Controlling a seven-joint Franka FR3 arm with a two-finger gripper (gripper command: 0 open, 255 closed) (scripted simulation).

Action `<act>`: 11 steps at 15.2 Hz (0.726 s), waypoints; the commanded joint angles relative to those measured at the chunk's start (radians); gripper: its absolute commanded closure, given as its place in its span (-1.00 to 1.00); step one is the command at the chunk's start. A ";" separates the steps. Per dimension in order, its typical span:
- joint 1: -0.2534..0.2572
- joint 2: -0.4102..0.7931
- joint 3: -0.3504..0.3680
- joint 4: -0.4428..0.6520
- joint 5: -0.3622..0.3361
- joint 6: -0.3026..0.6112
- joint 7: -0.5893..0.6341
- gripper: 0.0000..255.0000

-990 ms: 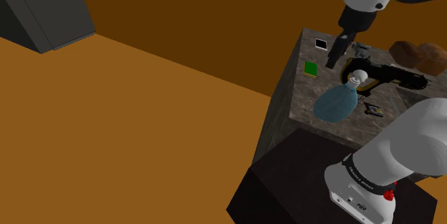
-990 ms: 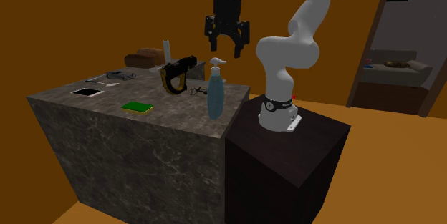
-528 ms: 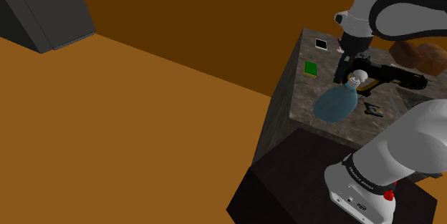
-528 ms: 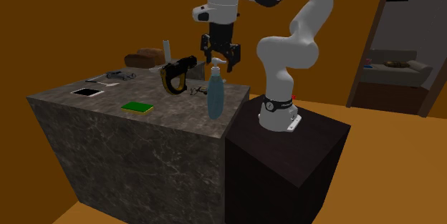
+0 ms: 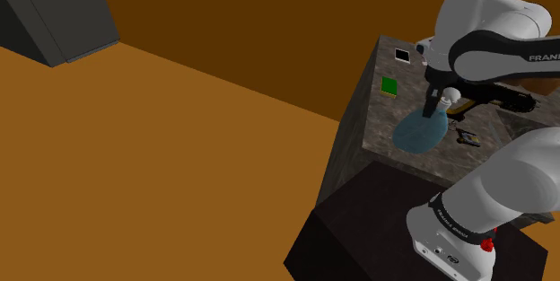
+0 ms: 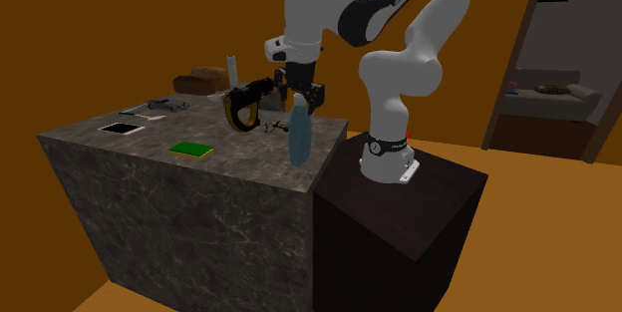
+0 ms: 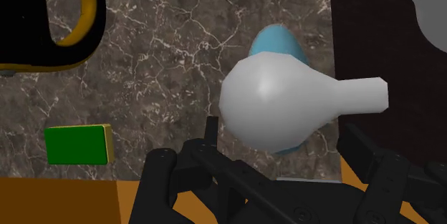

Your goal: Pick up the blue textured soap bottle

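Observation:
The soap bottle (image 5: 418, 132) is pale blue with a white pump head and stands upright near the corner of the dark marbled counter (image 6: 120, 160) closest to my stand. My black gripper (image 6: 301, 97) has come down over the bottle (image 6: 300, 143) at pump height. In the wrist view the white pump head (image 7: 276, 108) lies between my fingers (image 7: 209, 142), with the blue body (image 7: 276, 42) below it. The gripper (image 7: 281, 134) is open and its fingers stand apart on either side of the pump, not touching it.
A black and yellow power tool (image 6: 245, 103) lies just behind the bottle. A green block (image 6: 190, 149) sits near the counter's front edge, a black square with a white border (image 6: 122, 128) farther along it, and a brown lump (image 6: 204, 81) at the back. The counter's edge drops off close beside the bottle.
The gripper has come down from above the counter to the bottle's pump, fingers still apart. The arm's elbow has folded lower over the counter. The bottle has not moved.

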 commanded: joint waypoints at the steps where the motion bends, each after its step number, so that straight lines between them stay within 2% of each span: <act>1: -0.006 0.016 -0.006 -0.021 -0.016 0.036 0.011 -1.00; 4: -0.013 0.044 -0.013 -0.047 -0.034 0.087 0.032 -1.00; 7: -0.015 0.051 -0.014 -0.052 -0.038 0.097 0.036 -1.00; 8: -0.014 0.051 -0.014 -0.051 -0.037 0.097 0.036 1.00; 11: -0.014 0.053 -0.014 -0.050 -0.037 0.098 0.036 1.00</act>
